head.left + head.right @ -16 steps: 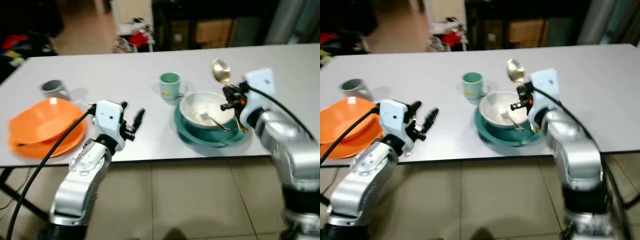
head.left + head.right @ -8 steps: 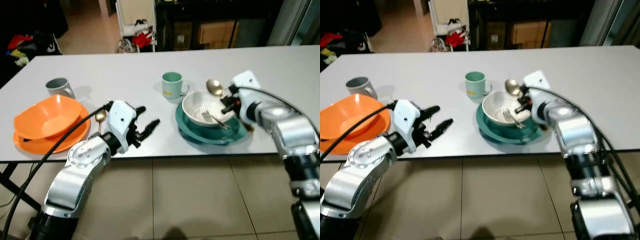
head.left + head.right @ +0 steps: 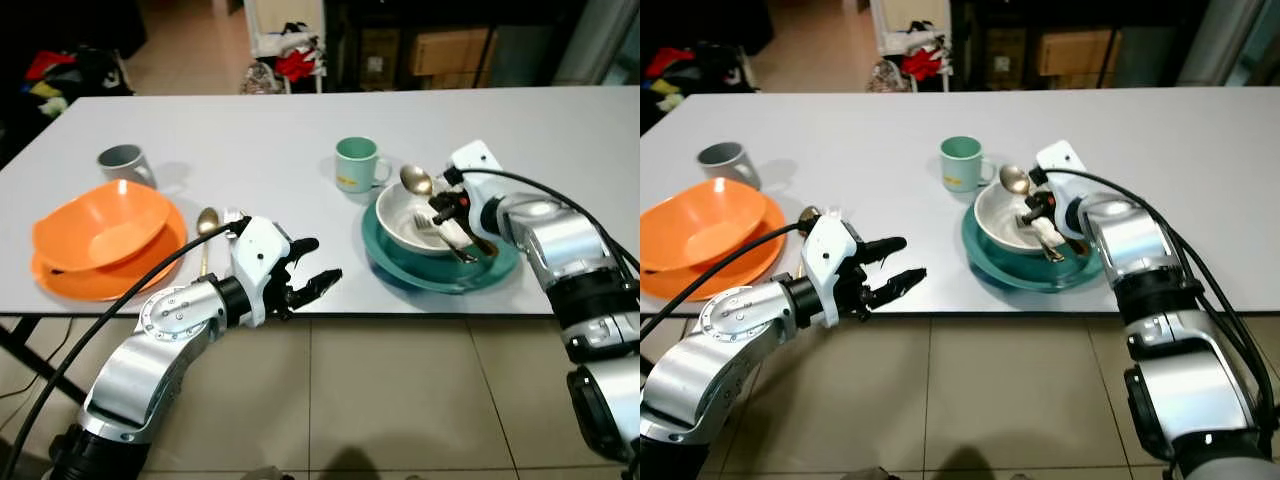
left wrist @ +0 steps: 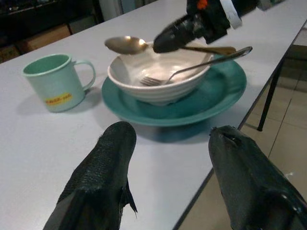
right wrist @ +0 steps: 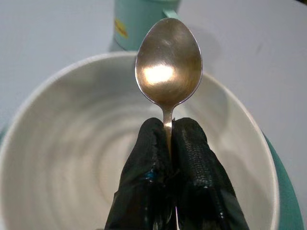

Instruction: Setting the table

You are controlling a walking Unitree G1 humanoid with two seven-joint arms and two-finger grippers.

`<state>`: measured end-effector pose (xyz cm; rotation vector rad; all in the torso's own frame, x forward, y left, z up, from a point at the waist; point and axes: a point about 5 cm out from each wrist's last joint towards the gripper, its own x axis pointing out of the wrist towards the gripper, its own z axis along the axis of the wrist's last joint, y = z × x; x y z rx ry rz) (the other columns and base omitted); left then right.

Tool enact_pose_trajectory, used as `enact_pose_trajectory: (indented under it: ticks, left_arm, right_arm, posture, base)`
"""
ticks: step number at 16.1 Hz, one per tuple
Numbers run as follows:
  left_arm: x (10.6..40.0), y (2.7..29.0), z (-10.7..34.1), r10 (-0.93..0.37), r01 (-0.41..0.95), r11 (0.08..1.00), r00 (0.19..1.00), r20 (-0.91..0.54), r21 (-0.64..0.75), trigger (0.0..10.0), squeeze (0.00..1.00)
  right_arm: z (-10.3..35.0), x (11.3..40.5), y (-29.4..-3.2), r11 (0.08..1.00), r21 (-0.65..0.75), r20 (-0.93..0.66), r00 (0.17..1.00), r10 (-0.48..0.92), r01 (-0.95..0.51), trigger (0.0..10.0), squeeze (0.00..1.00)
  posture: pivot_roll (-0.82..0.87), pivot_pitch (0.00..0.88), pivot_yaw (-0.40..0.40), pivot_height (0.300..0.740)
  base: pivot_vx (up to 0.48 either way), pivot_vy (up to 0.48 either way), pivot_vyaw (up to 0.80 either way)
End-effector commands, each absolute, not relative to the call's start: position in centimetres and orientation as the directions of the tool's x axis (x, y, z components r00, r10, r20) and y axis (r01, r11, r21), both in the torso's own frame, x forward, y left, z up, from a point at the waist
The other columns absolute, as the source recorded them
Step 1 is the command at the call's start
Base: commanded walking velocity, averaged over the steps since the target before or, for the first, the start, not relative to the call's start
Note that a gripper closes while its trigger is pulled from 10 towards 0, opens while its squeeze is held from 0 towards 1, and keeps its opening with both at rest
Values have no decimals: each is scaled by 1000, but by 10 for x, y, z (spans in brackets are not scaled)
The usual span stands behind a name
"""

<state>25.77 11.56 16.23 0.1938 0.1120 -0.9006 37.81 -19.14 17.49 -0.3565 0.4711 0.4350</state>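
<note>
Right gripper (image 5: 169, 143) pinches gold spoon (image 5: 168, 69) over white bowl (image 3: 425, 220), left gripper (image 3: 305, 265) wide; thin-handle grip may slip, spoon clattering onto fork (image 4: 192, 67).

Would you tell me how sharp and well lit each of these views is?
Eye views: sharp, evenly lit, dark room behind the table. Right wrist view: glare on the spoon, the white bowl soft. Left wrist view: the left gripper near and fairly sharp, the right one blurred.

Right gripper (image 3: 441, 207) pinched closed; left gripper (image 3: 318, 263) spread apart
</note>
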Motion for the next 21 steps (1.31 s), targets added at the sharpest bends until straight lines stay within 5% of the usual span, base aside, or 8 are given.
enact_pose_trajectory:
  ticks: [1, 6, 7, 9, 10, 11, 14, 21]
  left_arm:
    - [255, 117, 163, -770, 792, 597, 610, -186, 123, 10000, 0]
    - [255, 116, 162, -766, 790, 602, 613, -191, 121, 10000, 0]
    - [255, 116, 162, -766, 790, 601, 613, -193, 121, 10000, 0]
    - [255, 115, 161, -767, 791, 600, 611, -194, 120, 10000, 0]
    - [255, 115, 161, -767, 791, 599, 611, -195, 120, 10000, 0]
    - [256, 115, 161, -767, 792, 599, 611, -196, 120, 10000, 0]
    - [257, 114, 162, -763, 785, 608, 619, -185, 119, 10000, 0]
    - [277, 142, 175, -399, 397, 912, 917, -1, 98, 10000, 0]
  right_arm:
    - [178, 381, -187, 837, -236, -498, 801, 332, -494, 10000, 0]
    - [169, 384, -189, 841, -230, -516, 794, 321, -490, 10000, 0]
    - [167, 385, -191, 847, -228, -520, 796, 311, -480, 10000, 110]
    - [165, 385, -193, 848, -227, -524, 794, 308, -478, 10000, 718]
    - [165, 385, -193, 848, -227, -525, 794, 307, -478, 10000, 796]
    - [165, 385, -194, 847, -228, -524, 794, 309, -481, 10000, 1000]
    - [176, 387, -195, 840, -242, -493, 807, 324, -485, 10000, 1000]
    - [227, 330, -185, 860, -250, -185, 893, 410, -446, 10000, 1000]
  posture:
    - [38, 0, 70, 740]
    - [34, 0, 70, 740]
    - [34, 0, 71, 740]
    - [34, 0, 71, 740]
    - [32, 0, 74, 740]
    - [31, 0, 76, 740]
    - [31, 0, 76, 740]
    - [14, 0, 81, 740]
  base:
    - [0, 0, 0]
    - [0, 0, 0]
    - [0, 0, 0]
    - [0, 0, 0]
    - [0, 0, 0]
    - [0, 0, 0]
    - [0, 0, 0]
    - [0, 0, 0]
